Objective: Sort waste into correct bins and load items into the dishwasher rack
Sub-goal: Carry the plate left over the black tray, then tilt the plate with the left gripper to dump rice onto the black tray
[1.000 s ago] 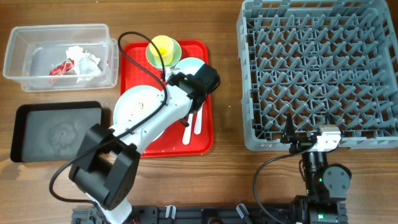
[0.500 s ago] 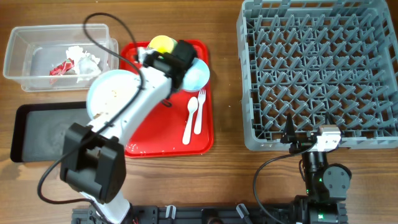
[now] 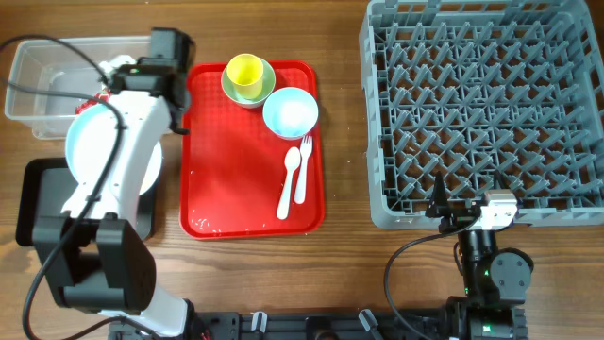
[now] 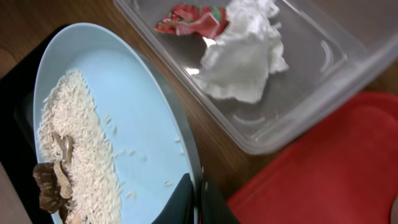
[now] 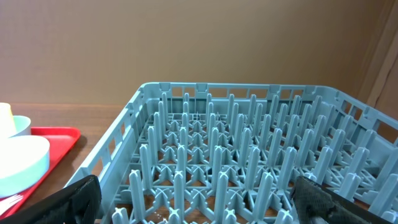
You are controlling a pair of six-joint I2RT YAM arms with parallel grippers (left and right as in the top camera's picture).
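precariously, the left end effector [image 4: 194, 199] pinches the tilted plate [image 4: 124, 124] by its rim over the black tray [image 3: 38, 203], beside the tub [image 4: 311, 99]; rice and scraps [image 4: 59, 168] could spill onto the bench [image 3: 344, 274], or the thin grip slip.

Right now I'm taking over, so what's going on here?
The left end effector grips the pale blue plate by its rim, partly above the black tray, rice and brown scraps on it. The napkin and red wrapper lie in the clear tub. The cup, bowls and cutlery sit on the red tray. The rack holds nothing; the right end effector is open beside it.
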